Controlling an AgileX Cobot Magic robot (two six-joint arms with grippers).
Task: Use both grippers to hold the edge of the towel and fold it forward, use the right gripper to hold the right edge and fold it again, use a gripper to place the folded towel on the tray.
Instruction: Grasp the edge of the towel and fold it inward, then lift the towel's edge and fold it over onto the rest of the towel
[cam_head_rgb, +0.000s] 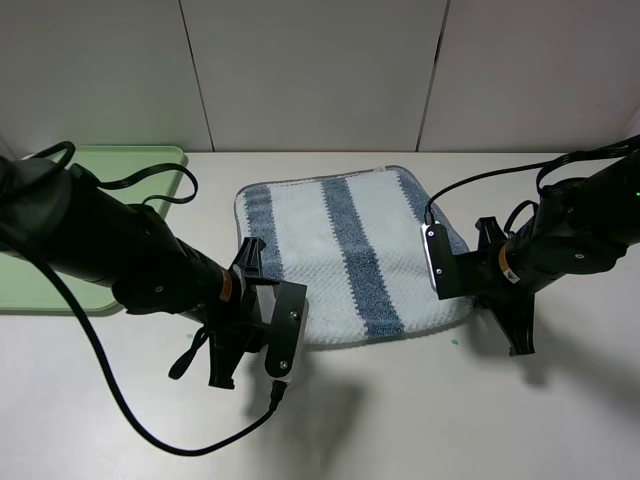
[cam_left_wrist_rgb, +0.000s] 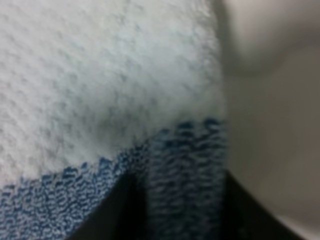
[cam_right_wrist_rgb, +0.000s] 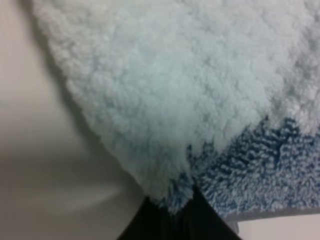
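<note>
Pale-green tray (cam_head_rgb: 112, 160); striped towel (cam_head_rgb: 305, 240) on table (cam_head_rgb: 450, 420), near it

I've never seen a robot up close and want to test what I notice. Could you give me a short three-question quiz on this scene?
1. True or false: the striped towel already lies on the pale-green tray.
2. What does the right gripper pinch? A) the tray's rim B) a corner of the towel C) nothing
3. Fill in: in the high view the tray sits to the ____ of the towel.
Key: 1 false, the towel lies spread on the table, beside the tray. 2 B. 3 left.
</note>
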